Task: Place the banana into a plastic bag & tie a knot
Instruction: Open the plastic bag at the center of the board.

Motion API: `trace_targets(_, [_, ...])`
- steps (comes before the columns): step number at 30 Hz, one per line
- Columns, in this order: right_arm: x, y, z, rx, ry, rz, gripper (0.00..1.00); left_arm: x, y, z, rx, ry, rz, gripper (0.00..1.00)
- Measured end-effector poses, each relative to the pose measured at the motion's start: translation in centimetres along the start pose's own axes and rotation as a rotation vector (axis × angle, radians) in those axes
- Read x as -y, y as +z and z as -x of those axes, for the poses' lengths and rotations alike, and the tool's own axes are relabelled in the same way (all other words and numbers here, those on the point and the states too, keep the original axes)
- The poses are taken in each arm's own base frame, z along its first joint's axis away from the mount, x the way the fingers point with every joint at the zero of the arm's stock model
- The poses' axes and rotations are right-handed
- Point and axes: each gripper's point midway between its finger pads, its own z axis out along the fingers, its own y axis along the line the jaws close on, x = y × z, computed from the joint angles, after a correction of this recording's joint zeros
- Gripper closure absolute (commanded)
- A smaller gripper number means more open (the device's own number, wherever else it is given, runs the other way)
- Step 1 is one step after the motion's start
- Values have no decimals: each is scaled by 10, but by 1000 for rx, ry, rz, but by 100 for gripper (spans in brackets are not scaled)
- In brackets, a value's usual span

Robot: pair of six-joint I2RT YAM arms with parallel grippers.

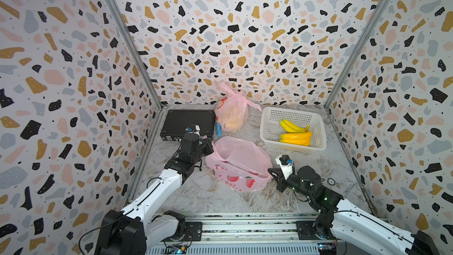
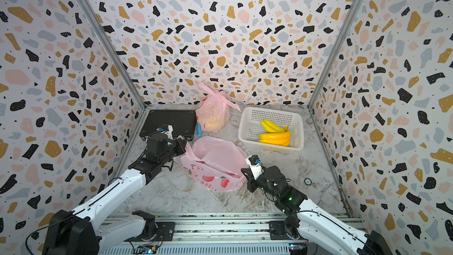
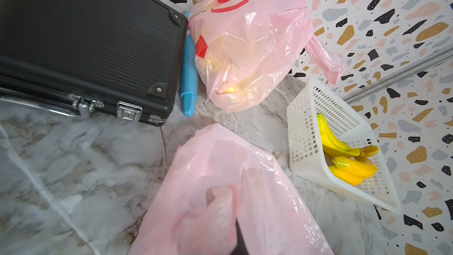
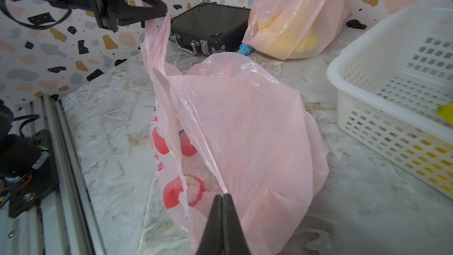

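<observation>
All bananas (image 1: 295,133) in basket (image 1: 269,128), well apart from both grippers. Left gripper (image 4: 160,15) clamps bag (image 4: 245,118) handle, right gripper (image 4: 223,197) pinches bag rim. Only right wrist view shows both pinches; in left wrist view, bag film veils fingers.

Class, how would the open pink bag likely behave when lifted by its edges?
Probably floppy: the open pink bag sags in creases below the left gripper. Likely very light, being thin and see-through. Its glossy film may slip.

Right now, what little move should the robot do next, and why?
The left tool pinches the bag by a handle, the right tool by its rim, and the bananas lie in the basket. So probably pull them apart to widen the mouth.
</observation>
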Motion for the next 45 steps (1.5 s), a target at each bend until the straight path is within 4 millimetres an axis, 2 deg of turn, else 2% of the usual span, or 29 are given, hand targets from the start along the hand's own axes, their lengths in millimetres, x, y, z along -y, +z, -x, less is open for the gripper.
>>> trace_targets(2, [-6,-2,-3,-17,16,35,82,6,-6,4,15,12,-27,100])
trace_targets(4, [-10,-5,-5,-40,36,51,66,21,-13,9,24,24,-101,100])
trace_targets(7, [-15,-11,12,-49,51,60,61,49,-27,14,33,41,-242,100])
trace_targets(11, [-21,-25,66,21,47,44,59,72,-47,17,39,62,-367,100])
trace_targets(15, [-22,-31,107,64,45,15,60,86,-67,21,59,78,-439,100])
trace_targets(18, [-27,-22,125,49,49,32,73,93,-76,21,59,82,-478,100])
trace_targets(20, [-34,-9,132,23,59,74,83,95,-79,21,53,78,-494,100])
trace_targets(22, [-41,11,130,-22,87,125,90,98,-81,20,44,69,-507,100])
trace_targets(25, [-49,44,114,-100,150,200,98,100,-85,20,41,56,-520,100])
trace_targets(31, [-69,96,73,-243,248,292,100,107,-92,26,54,33,-540,100])
trace_targets(35, [-75,127,55,-305,277,294,100,107,-95,27,56,22,-543,100])
trace_targets(36, [-72,136,49,-317,282,277,96,107,-95,27,57,19,-540,100])
trace_targets(37, [-66,143,42,-331,285,250,87,106,-96,28,59,16,-537,100])
trace_targets(38, [-61,149,35,-345,293,223,72,106,-97,28,61,14,-534,100])
trace_targets(40, [-47,158,19,-380,291,163,37,103,-98,28,64,9,-518,100])
trace_targets(41, [-40,160,12,-395,291,135,27,101,-98,27,63,6,-508,100])
trace_targets(45, [-9,160,-7,-415,284,16,11,92,-94,23,46,-8,-464,100])
